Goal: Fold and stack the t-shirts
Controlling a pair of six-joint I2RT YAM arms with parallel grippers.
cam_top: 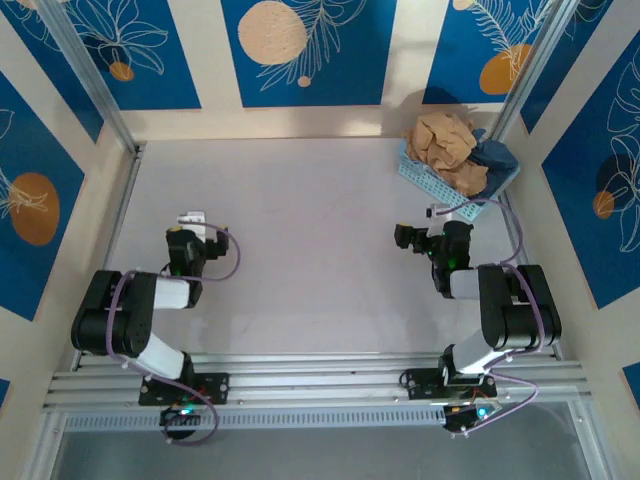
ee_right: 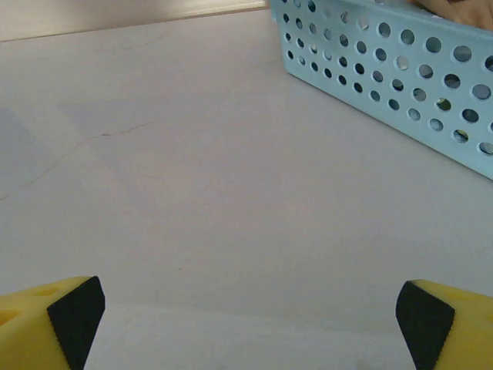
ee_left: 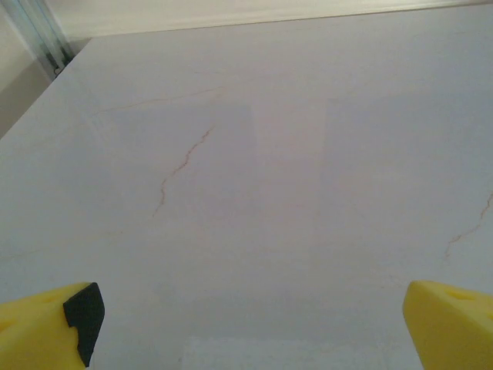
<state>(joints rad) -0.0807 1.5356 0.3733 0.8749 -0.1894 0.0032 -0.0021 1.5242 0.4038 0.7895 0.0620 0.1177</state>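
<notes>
A crumpled tan-orange t-shirt lies heaped in the light-blue basket at the back right of the table, its plain side up. A dusty dark blue t-shirt is bunched against the basket's right end. My left gripper rests low at the left of the table, open, its yellow fingertips wide apart over bare surface. My right gripper sits just in front of the basket, open, with nothing between its fingers. The basket's perforated wall fills the upper right of the right wrist view.
The pale table is bounded by a metal frame post at the back left and another at the back right. Blue patterned walls close in on three sides. The rail carrying both arm bases runs along the near edge.
</notes>
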